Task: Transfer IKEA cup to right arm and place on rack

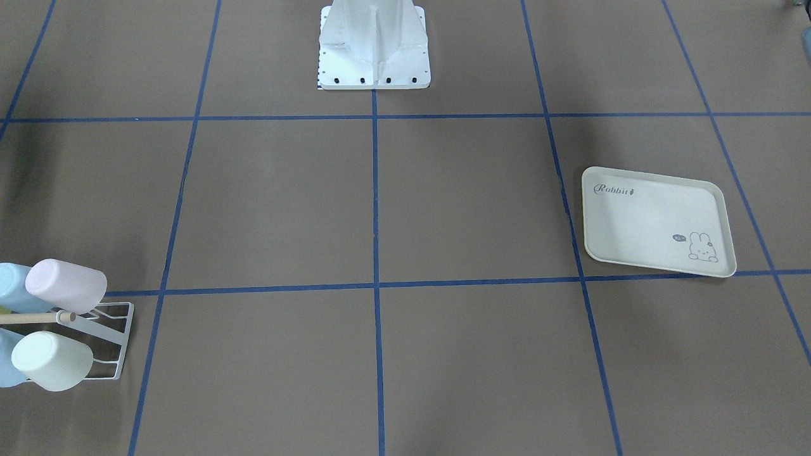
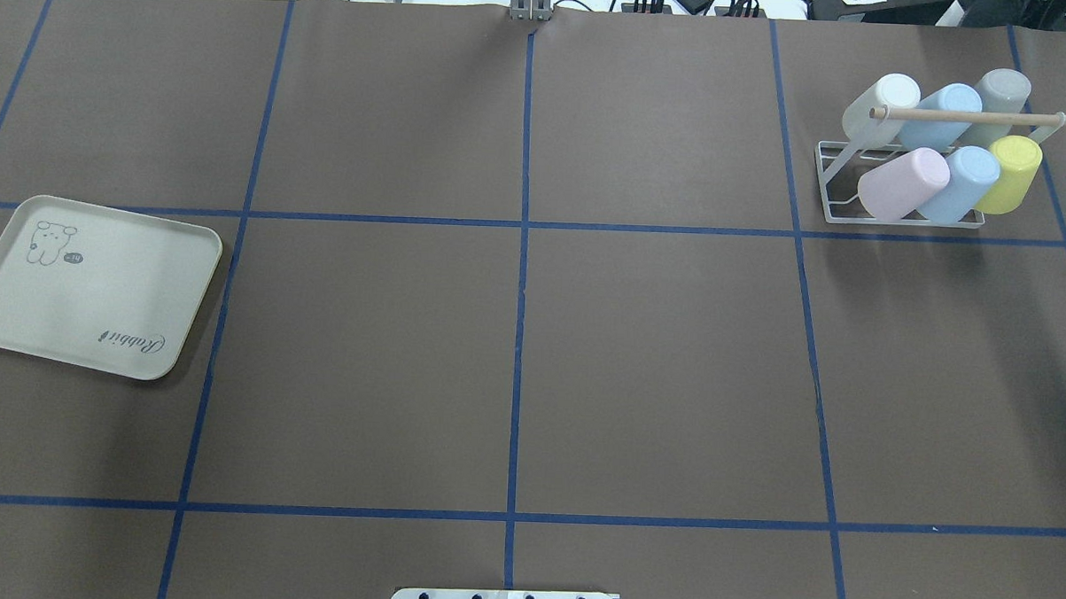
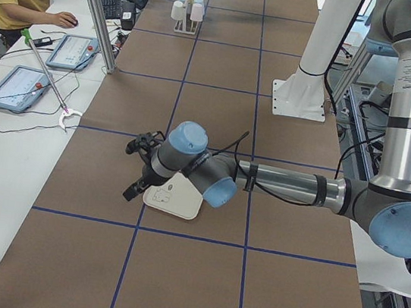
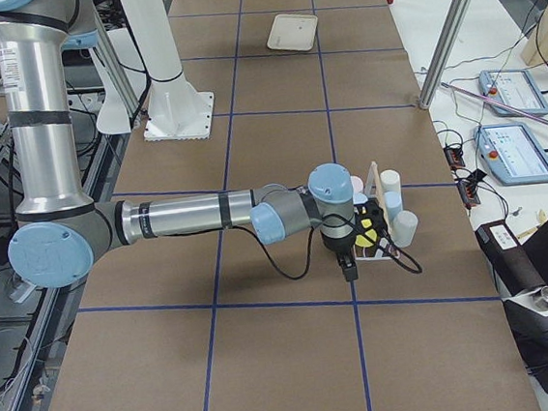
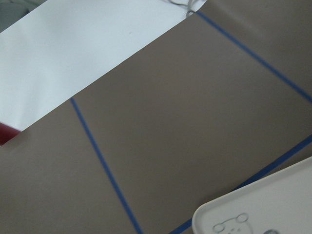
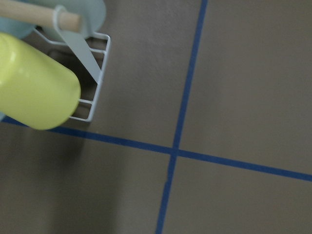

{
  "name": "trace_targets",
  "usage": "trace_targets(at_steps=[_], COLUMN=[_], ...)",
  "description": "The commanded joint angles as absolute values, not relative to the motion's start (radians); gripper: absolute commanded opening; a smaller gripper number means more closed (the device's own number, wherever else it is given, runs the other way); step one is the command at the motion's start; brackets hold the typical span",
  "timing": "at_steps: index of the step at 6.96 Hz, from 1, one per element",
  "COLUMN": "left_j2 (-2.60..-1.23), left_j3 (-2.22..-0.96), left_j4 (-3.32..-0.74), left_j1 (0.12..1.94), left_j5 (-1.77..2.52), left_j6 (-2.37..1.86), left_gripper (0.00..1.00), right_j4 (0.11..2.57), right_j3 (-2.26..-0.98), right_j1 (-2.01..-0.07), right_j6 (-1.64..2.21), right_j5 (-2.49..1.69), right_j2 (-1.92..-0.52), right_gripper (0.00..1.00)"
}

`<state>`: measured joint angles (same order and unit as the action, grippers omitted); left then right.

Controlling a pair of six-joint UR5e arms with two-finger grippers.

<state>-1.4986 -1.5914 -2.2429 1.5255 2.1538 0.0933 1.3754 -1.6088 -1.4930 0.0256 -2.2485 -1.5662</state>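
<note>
Six cups on one rack, upper right; one tray at the left. My left pincer and right pincer: I cannot tell their opening.

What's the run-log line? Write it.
rack: six cups | left hand: by tray | right hand: beside rack | grip states: cannot tell

Bright even light, soft shadows, wrist views blurred

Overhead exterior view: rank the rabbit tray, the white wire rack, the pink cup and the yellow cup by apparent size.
1. Rabbit tray, largest.
2. White wire rack.
3. Pink cup and yellow cup: the pink one looks somewhat larger, and a blue cup partly hides the yellow one.
</note>
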Motion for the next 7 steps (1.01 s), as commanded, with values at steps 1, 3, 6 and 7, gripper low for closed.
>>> trace_targets(at_steps=[1,3,6,7], left_j2=[-1.502,-1.425,-1.424,-1.424], left_j3=[-1.438,-1.442,-1.471,-1.471], left_j4=[-2.244,-2.255,-2.244,-2.241], left_j1=[1.638,1.666,1.664,1.664], left_j5=[2.283,2.341,2.332,2.332], left_j6=[0.193,0.207,0.195,0.193], left_gripper=[1.00,1.00,1.00,1.00], right_j4=[1.602,1.617,1.562,1.559], right_j3=[-1.592,-1.595,-1.605,-1.609], right_j1=[-1.615,-1.624,-1.626,-1.625], right_j6=[-0.308,-0.328,-0.328,-0.327], right_j5=[-2.263,-2.263,-2.276,-2.278], right_j2=[-1.566,-1.641,-1.641,-1.637], right_gripper=[1.00,1.00,1.00,1.00])
